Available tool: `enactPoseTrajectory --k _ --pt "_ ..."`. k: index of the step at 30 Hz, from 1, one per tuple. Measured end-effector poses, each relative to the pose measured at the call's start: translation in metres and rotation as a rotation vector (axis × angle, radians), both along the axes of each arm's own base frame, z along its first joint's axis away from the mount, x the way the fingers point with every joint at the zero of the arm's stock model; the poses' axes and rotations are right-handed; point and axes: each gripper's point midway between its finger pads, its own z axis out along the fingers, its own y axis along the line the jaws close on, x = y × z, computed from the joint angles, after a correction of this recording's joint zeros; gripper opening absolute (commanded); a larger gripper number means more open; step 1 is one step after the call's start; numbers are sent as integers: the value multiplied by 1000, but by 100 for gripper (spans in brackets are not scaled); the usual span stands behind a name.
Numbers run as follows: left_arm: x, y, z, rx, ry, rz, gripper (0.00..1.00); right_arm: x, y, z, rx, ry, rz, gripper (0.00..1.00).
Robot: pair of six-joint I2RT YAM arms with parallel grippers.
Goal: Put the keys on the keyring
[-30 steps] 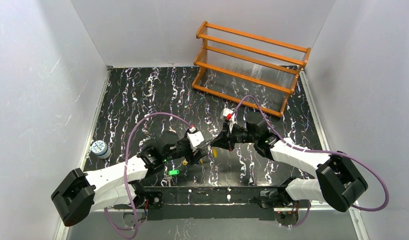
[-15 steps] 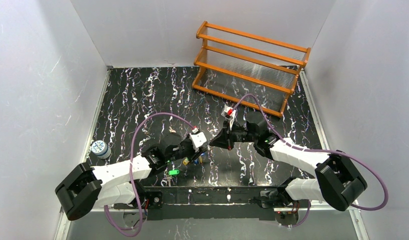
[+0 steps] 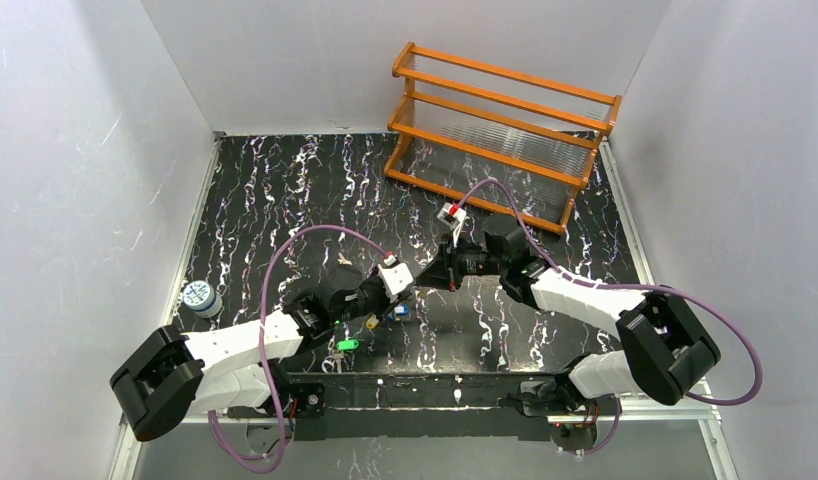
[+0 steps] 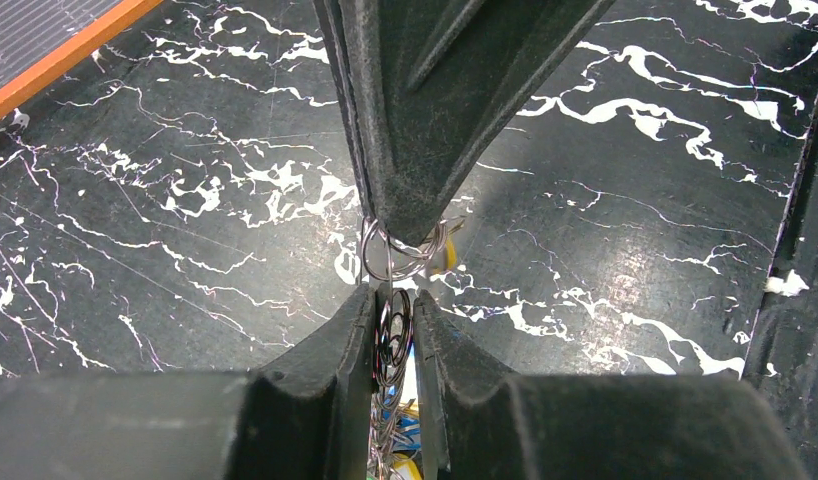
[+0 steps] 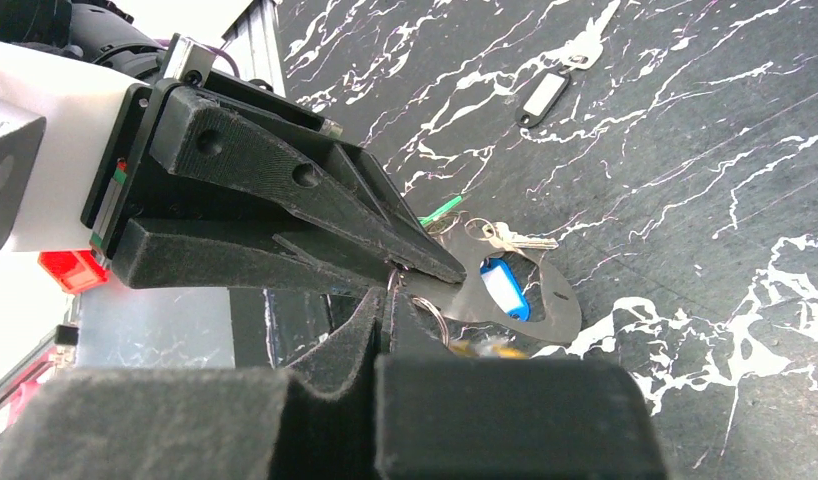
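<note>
Left gripper [image 4: 392, 300] narrowed; black marbled tabletop [image 3: 285, 190], white walls [image 3: 85, 150]

No legible txt, nos. or brand anywhere. Small round can [image 3: 199, 297] at the table's left edge has blue-white print, too small to read. Dark key tag [image 5: 541, 97] w/ pale insert & blue key tag [image 5: 505, 290]: no writing made out.

Black marbled table [image 3: 285, 190] carries an orange rack [image 3: 500, 135], a can [image 3: 199, 297], and seemingly a green-headed key [image 3: 346, 344].

Bright, even light with soft shadows; glare on the glossy tabletop [image 4: 625, 290] (wrist-view foregrounds blurred).
</note>
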Motion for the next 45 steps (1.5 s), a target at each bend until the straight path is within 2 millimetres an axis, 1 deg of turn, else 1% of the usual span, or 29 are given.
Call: enactPoseTrajectory --k 8,21,29,33,39,45 --pt "2 1 1 3 -10 7 0 2 4 2 4 57 -9 1" --pt "4 2 2 3 -16 13 0 10 11 4 15 214 -50 1" --pt "3 2 1 3 -13 7 0 13 13 4 23 254 -69 1" --pt "3 2 1 1 -14 7 0 15 12 3 32 238 -91 1" --pt "-1 0 1 -6 -13 -11 0 8 5 7 84 162 -115 1" --pt "-2 -3 3 -16 -16 -23 0 6 3 10 136 110 -114 1"
